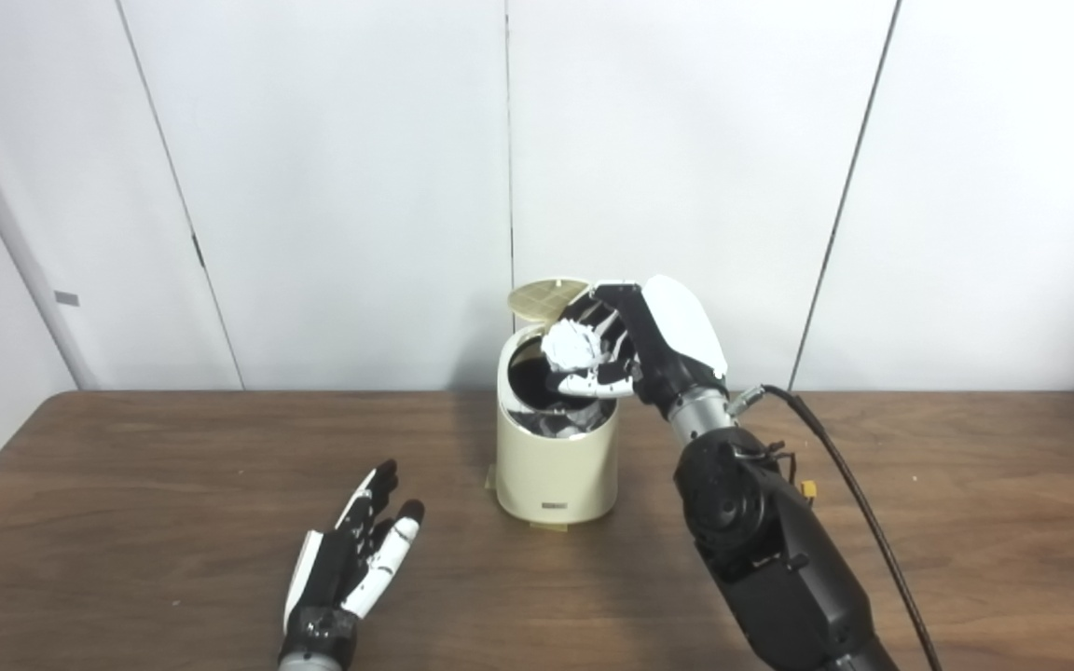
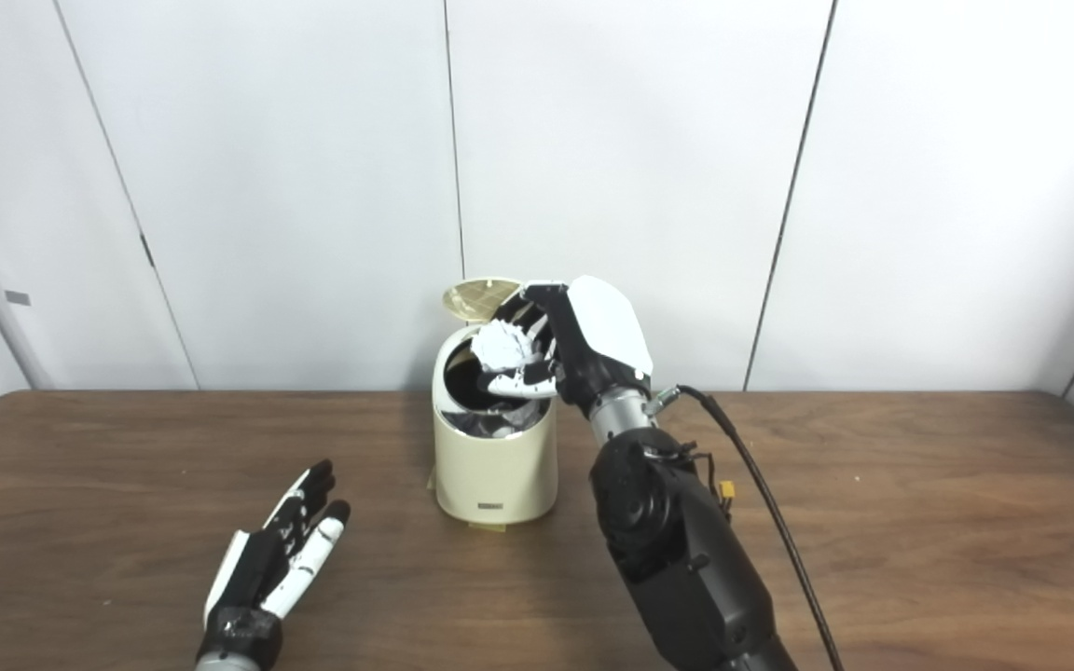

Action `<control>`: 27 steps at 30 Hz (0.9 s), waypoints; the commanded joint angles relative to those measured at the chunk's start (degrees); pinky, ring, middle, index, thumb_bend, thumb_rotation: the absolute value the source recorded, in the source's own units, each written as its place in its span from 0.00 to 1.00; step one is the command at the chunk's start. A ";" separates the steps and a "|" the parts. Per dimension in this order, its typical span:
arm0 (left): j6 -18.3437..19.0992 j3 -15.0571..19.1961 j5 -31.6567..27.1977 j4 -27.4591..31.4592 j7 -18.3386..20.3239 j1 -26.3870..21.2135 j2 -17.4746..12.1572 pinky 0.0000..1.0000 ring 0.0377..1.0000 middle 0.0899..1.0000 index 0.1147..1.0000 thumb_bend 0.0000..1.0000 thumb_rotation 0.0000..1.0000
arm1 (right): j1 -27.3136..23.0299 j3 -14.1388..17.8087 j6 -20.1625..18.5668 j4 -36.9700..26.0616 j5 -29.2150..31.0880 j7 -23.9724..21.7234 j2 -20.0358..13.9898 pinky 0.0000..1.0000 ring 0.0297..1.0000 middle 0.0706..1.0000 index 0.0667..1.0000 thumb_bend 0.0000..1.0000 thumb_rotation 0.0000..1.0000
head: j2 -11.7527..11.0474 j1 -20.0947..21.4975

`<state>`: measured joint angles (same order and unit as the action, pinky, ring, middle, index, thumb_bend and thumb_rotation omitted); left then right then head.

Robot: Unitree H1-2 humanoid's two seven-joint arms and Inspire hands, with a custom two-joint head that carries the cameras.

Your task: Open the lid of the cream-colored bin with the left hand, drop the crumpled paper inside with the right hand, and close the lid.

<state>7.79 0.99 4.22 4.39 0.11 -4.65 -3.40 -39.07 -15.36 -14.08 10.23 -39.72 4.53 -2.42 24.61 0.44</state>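
Note:
The cream-colored bin (image 1: pixel 556 471) stands mid-table with its round lid (image 1: pixel 544 296) tipped up at the back, showing a dark inside. Directly above the bin's mouth my right hand (image 1: pixel 635 349) is shut on the crumpled white paper (image 1: pixel 571 343), which sits just over the rim. My left hand (image 1: pixel 355 550) lies low over the table to the bin's front left, fingers spread, open and holding nothing. In the right eye view the paper (image 2: pixel 500 343) and the left hand (image 2: pixel 281 554) look the same.
The brown wooden table (image 1: pixel 127 485) runs to a white panelled wall behind the bin. A black cable (image 1: pixel 859 503) trails from my right wrist across the table's right side. Some whitish scraps show inside the bin.

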 commanded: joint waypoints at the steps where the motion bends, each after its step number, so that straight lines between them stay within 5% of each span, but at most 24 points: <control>1: 0.12 0.05 -0.41 0.35 -0.05 -0.91 0.13 1.00 0.98 0.95 0.98 0.57 0.60 | -3.46 -0.32 2.17 -1.00 -0.52 1.72 0.16 0.28 0.37 0.47 0.49 0.49 0.00 | 0.03 0.04; 21: 0.90 0.01 -0.59 1.50 -0.01 -0.68 0.68 1.00 0.98 0.95 0.98 0.57 0.60 | -3.31 -1.37 -1.15 0.29 -0.93 -1.24 -0.72 0.34 0.40 0.48 0.48 0.50 0.00 | 1.15 -0.24; 24: 1.03 0.01 -0.52 1.77 0.00 -0.67 0.66 1.00 0.98 0.95 0.98 0.57 0.60 | -3.46 -1.83 -2.51 0.28 -1.30 -2.71 -1.26 0.48 0.40 0.49 0.48 0.51 0.00 | 1.39 -0.57; 26: 0.71 0.02 -0.48 1.53 -0.09 -0.78 0.73 1.00 0.98 0.95 0.98 0.57 0.60 | -3.41 -2.03 -3.75 -0.10 -1.44 -4.15 -1.48 0.51 0.51 0.60 0.46 0.52 0.06 | 1.50 -0.82; 27: 0.62 -0.01 -0.46 1.43 -0.14 -0.82 0.80 1.00 0.97 0.95 0.99 0.57 0.60 | -3.38 -2.17 -4.43 -0.30 -1.59 -4.81 -1.57 0.51 0.56 0.64 0.58 0.72 0.03 | 1.53 -0.88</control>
<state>8.29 1.04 4.13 4.69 0.07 -4.64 -2.83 -40.32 -17.45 -17.45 10.73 -40.83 0.97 -3.39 26.10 -0.35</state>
